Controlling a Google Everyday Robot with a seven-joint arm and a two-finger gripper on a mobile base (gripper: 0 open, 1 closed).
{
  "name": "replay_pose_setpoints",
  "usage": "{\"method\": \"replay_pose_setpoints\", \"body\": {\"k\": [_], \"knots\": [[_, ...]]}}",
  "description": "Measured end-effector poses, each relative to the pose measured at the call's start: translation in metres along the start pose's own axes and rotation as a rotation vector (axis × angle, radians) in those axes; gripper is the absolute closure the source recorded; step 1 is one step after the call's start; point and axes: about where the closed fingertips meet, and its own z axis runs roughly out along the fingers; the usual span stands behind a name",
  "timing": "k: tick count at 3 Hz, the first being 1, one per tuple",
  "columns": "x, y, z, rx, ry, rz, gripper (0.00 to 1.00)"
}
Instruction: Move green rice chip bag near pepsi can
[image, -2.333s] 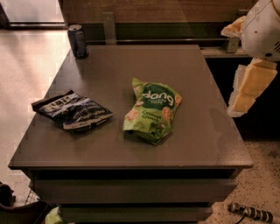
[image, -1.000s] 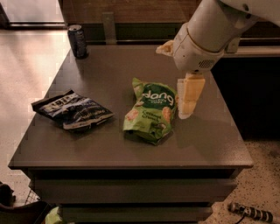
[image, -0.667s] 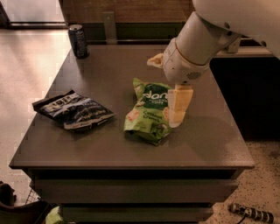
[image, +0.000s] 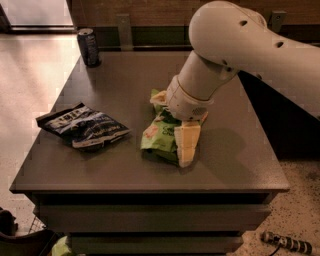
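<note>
Gripper (image: 173, 124) rested on green rice chip bag (image: 158, 136), well right of and nearer than pepsi can (image: 88, 46), jaws still open; judged best to pinch the crinkled film firmly and lift clear of surface (image: 240, 150) before carrying.

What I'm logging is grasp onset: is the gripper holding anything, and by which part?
Nothing is held yet. The gripper is down against the green rice chip bag at its right edge in the view; the bag lies on the table.
</note>
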Motion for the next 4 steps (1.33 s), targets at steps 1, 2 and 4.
{"method": "replay_pose_setpoints", "body": {"k": [1, 2, 4], "knots": [[-0.0020, 0.0030, 0.0034, -0.016, 0.000, -0.007, 0.12], [-0.0028, 0.0033, 0.0027, -0.014, 0.002, -0.008, 0.35], [-0.0045, 0.0042, 0.0019, -0.013, 0.004, -0.012, 0.82]]}}
